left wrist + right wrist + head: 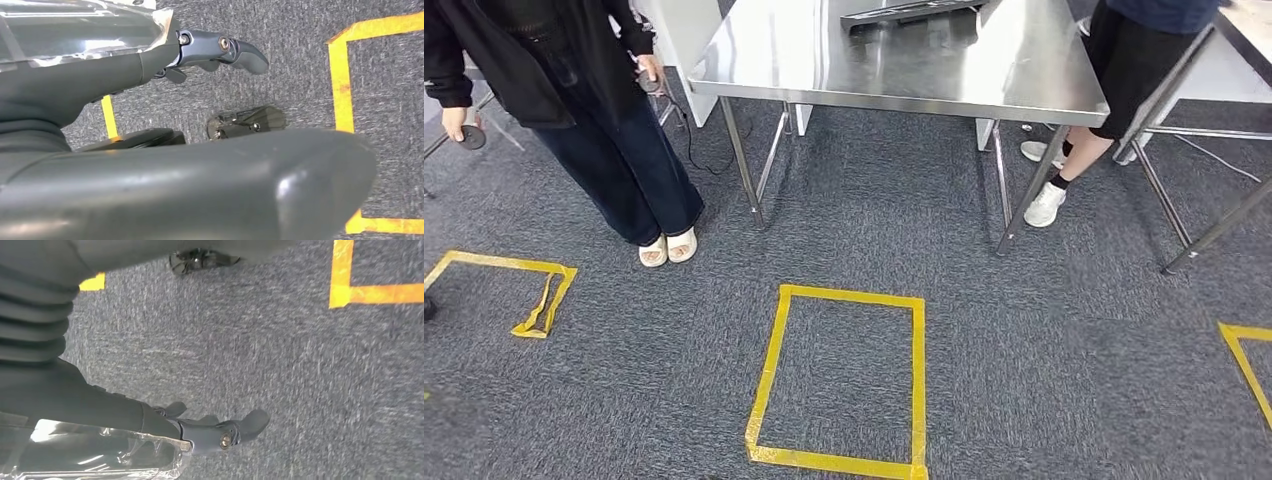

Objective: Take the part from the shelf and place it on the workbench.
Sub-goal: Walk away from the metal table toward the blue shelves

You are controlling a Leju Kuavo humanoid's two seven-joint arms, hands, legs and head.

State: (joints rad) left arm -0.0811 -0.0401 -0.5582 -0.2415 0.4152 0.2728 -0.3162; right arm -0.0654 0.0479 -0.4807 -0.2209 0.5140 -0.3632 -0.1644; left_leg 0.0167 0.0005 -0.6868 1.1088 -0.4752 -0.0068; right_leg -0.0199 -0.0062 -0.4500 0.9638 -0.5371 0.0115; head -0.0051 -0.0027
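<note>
The steel workbench stands ahead of me across the carpet. A dark flat object lies on its far side, cut off by the picture's edge. In the left wrist view my left hand hangs over the floor, its dark fingers stretched out with nothing between them and the thick grey thumb. Glossy clear film covers the hand behind the fingers. My right hand hangs the same way, fingers straight and holding nothing, with the same clear film beside it.
A person in dark clothes stands left of the bench, holding a small dark object in each hand. Another person's legs are at its right corner. Yellow tape squares mark the grey carpet. A second table's legs stand at the right.
</note>
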